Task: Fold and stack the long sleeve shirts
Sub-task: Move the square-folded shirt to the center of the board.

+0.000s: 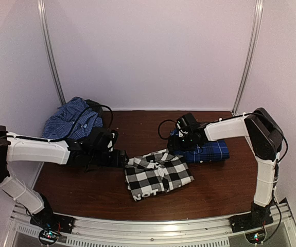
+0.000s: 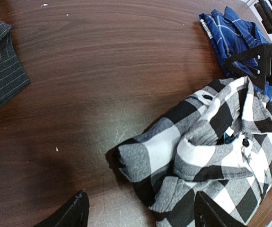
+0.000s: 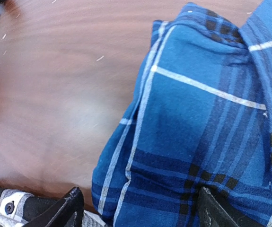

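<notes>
Both sets of jaws are spread. The left gripper [image 1: 123, 158] waits at nine o'clock of the folded black-and-white check shirt [image 1: 159, 174]. The right gripper [image 1: 174, 145] is over the blue plaid shirt [image 1: 212, 150] at two o'clock, probably readying the stacking.

Overhead view: soft, even, rather dim light with a faint violet cast on the pale walls [image 1: 153, 51]; the picture is grainy, and the dark table [image 1: 86, 188] shows no glare. Left wrist view: sharp, the checked shirt [image 2: 211, 156] crisp, a dull sheen mid-table, a shadow lower left, wood grain bowed by the wide lens. Right wrist view: the blue shirt [image 3: 197, 118] fairly clear, the wood left of it smeared and hazy with pale glare.
</notes>
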Motion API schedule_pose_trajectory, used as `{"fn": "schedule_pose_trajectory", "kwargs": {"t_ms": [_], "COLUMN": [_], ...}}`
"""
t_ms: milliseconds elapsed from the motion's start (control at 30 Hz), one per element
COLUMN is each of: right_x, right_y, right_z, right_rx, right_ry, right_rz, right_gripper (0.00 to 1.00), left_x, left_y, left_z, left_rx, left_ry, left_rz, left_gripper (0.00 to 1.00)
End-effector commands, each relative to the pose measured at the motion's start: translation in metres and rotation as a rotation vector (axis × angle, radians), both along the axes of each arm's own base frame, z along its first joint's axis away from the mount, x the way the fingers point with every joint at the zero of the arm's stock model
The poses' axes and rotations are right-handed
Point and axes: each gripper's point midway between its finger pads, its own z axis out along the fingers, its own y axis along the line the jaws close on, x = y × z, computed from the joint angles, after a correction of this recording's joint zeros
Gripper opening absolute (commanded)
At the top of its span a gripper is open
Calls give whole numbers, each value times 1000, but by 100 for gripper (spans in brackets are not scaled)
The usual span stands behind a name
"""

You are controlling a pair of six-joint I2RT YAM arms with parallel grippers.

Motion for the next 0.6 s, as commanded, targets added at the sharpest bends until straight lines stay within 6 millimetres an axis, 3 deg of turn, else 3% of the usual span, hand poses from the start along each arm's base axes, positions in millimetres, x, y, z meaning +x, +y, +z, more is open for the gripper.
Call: {"fn": "schedule_pose_trajectory", "kwargs": {"t_ms": [0,133,367,567], "right_x": [-53,-66,-63,-96], "right_y": [4,3,-11,-30], "right_z": [-35,-24,39,59], "right_rx": [-39,-50,-68,-28], "right_ry": [174,159,39,35], "right_rz": [61,85,64,53], "right_gripper": [83,83,91,94], "left_x": [-1,-5,-24,-40], "left_y": [3,1,2,2], "left_z": [11,5,1,11], "left_rx": [-41,-52,-126,-220], "left_ry": [-25,1,66,78], "left_rz": [18,9,-2,-30], "left_gripper": [78,78,83,96]}}
